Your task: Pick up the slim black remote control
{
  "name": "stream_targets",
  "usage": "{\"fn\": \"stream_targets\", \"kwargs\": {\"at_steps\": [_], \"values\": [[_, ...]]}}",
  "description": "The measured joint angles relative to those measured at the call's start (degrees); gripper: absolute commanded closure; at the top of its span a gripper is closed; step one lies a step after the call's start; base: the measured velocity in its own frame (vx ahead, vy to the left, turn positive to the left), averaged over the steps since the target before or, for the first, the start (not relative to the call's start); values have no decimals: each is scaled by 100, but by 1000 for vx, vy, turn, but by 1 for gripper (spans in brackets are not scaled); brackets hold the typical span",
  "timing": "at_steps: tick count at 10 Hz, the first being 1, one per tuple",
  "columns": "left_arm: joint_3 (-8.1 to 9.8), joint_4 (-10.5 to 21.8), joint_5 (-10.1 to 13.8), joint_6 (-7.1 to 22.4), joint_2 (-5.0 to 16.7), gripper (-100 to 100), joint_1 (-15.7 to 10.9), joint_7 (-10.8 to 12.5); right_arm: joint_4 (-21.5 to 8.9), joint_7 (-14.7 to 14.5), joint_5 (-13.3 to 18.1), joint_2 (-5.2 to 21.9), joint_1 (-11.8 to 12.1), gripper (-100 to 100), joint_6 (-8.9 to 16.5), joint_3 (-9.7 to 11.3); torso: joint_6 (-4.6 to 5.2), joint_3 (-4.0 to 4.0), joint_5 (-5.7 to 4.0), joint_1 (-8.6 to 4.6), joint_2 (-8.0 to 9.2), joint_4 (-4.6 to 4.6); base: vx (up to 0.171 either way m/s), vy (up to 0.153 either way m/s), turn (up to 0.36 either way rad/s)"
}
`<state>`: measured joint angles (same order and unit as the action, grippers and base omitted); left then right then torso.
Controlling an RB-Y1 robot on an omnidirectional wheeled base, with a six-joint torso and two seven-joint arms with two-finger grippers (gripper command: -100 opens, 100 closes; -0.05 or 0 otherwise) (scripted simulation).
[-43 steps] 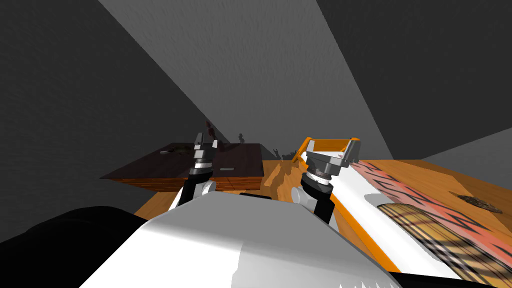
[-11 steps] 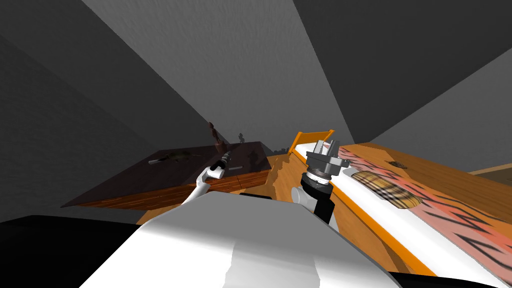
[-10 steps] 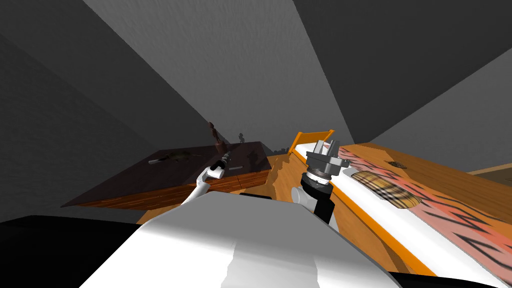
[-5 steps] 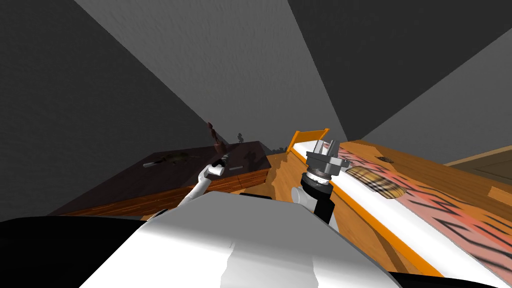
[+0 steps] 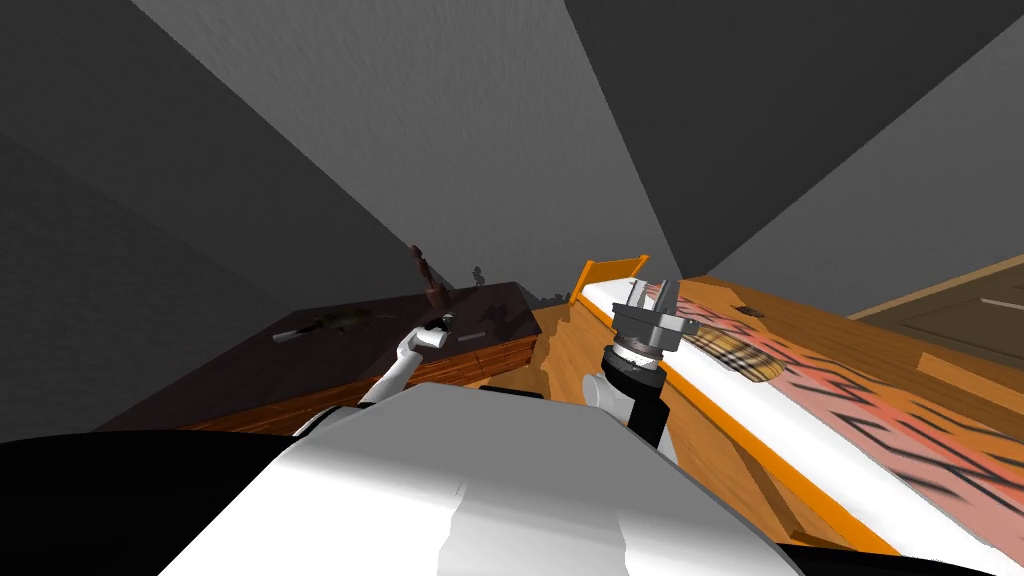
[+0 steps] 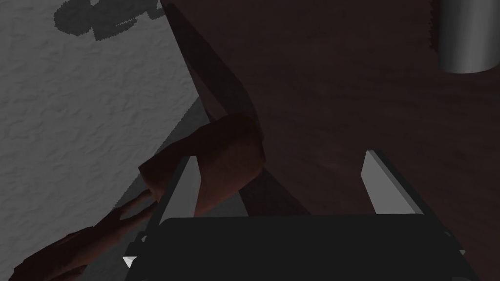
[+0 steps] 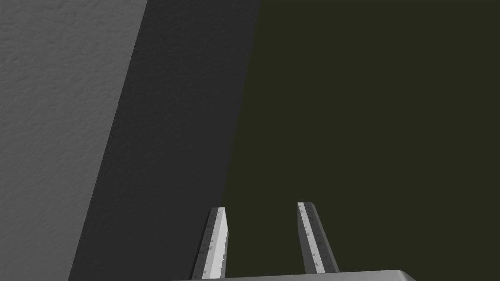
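Observation:
A dark brown table [image 5: 330,355] stands ahead on my left. On it lies a slim grey bar [image 5: 470,336], the remote by its shape, just right of my left gripper [image 5: 446,319]. My left arm reaches out over the tabletop [image 6: 342,107]. The left gripper [image 6: 279,156] is open with nothing between its fingers. A brown figurine [image 6: 215,161] stands beyond its one finger [image 6: 188,185]. A grey rounded end [image 6: 461,39] shows farther off on the tabletop. My right gripper [image 5: 652,293] is raised beside the bed, and its fingers [image 7: 217,239] stand apart and empty.
A brown figurine [image 5: 421,266] stands at the table's back edge and a dark flat object [image 5: 335,321] lies at its left. A bed [image 5: 760,420] with an orange frame, patterned blanket and plaid pillow [image 5: 735,355] runs along the right. Wooden floor [image 5: 565,350] lies between.
My head view has rolled and shifted, so the bed and walls have swung. My left arm, upright at the table's front several seconds ago, now stretches out low over the tabletop.

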<state>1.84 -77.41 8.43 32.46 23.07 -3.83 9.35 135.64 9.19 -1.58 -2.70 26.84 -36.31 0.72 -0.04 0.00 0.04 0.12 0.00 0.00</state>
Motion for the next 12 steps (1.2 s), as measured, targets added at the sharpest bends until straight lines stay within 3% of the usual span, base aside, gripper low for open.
{"fn": "stream_targets", "kwargs": {"at_steps": [2, 4, 9, 12], "values": [[37, 286, 57, 142, 46, -100, -170, 1, 0, 0, 0, 0, 0, 0, 0, 0, 3, -3, -2, -5, -5, 0, -8, 21, -89], [95, 805, 34, 274, 19, -100, -412, 21, 0, 0, 0, 0, 0, 0, 0, 0, 2, -3, -1, -3, -5, -1, -10, 24, -82], [291, 1384, 156, 872, 76, -100, -695, 47, 0, 0, 0, 0, 0, 0, 0, 0, -1, -3, -2, -8, -6, -1, -3, 14, -69], [373, 1769, 171, 1020, 57, -100, -893, 66, 0, 0, 0, 0, 0, 0, 0, 0, -1, -4, -2, -11, -8, -2, 2, 6, -97]]}}
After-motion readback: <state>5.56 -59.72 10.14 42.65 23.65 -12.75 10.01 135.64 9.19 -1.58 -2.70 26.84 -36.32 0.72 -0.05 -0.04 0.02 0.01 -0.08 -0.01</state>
